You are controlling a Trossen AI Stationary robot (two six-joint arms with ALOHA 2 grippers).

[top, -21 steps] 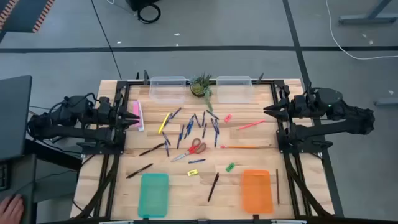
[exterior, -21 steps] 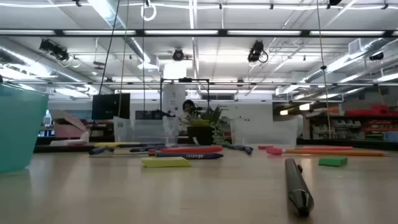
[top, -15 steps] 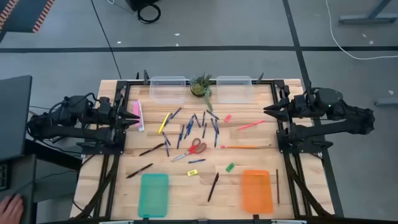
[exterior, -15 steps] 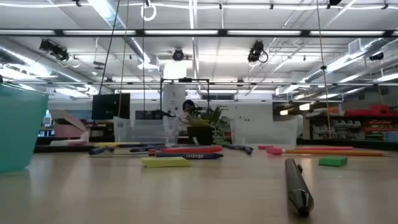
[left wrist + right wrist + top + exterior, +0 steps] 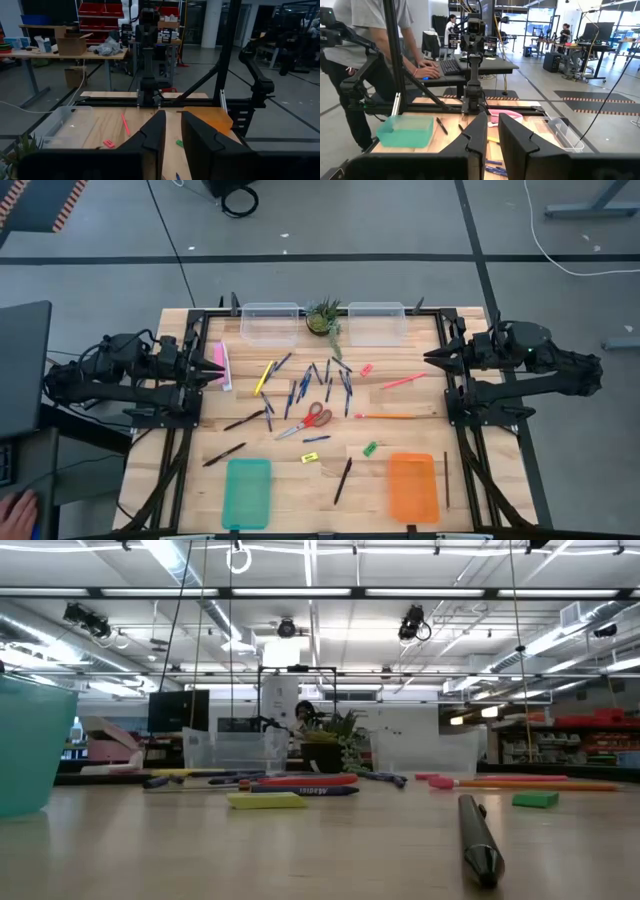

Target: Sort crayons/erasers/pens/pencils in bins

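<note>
Nothing moved since earlier frame. Left gripper (image 5: pixel 219 374) and right gripper (image 5: pixel 428 358): parked at table edges, fingers slightly parted, empty. Pens (image 5: pixel 305 383), pencils (image 5: pixel 243 421), erasers (image 5: pixel 370 448): scattered.

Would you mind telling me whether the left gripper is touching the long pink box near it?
Apart. In the high view, the left gripper is parked at the table's left edge, and its fingertips overlap the pink box but hang well above it.

Pale, matt wooden plank table (image 5: pixel 400 430) is carrying two clear glossy plastic tubs (image 5: pixel 270 322), a translucent teal-green plastic tray (image 5: pixel 247 492) and an orange plastic tray (image 5: pixel 413 487).
</note>
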